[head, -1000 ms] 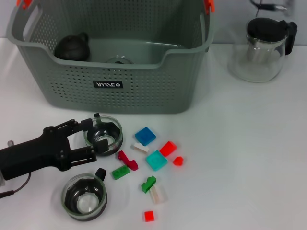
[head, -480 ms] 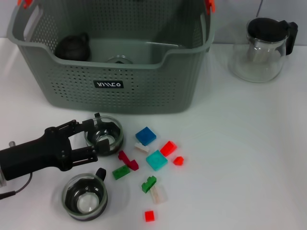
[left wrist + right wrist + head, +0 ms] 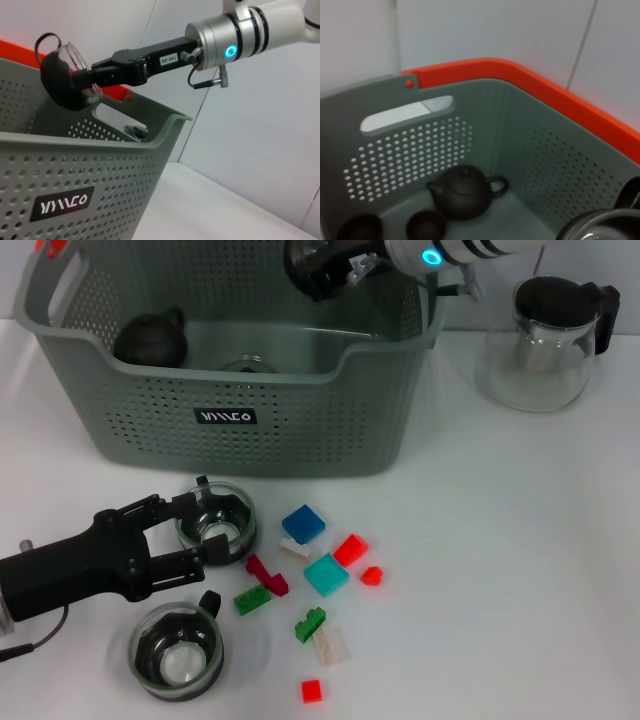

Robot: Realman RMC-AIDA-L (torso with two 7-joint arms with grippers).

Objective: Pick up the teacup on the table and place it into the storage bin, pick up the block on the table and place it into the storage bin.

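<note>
Glass teacup (image 3: pixel 216 523), fragile and slick, sits on the table below the left gripper (image 3: pixel 197 532), jaws parted; a second cup (image 3: pixel 65 75) is clamped by the right gripper (image 3: pixel 95 75) over the storage bin (image 3: pixel 250 430).

Glass pitcher (image 3: pixel 538 345) with black lid stands upright on white table (image 3: pixel 520 540). Dark teapot (image 3: pixel 465 192) and two small dark cups (image 3: pixel 425 225) visible nearby.

Left hand (image 3: pixel 205 530) hovers open above a teacup (image 3: pixel 216 524); right hand (image 3: pixel 335 265) (holding a dark cup) hangs over the storage bin (image 3: pixel 232 420)
</note>
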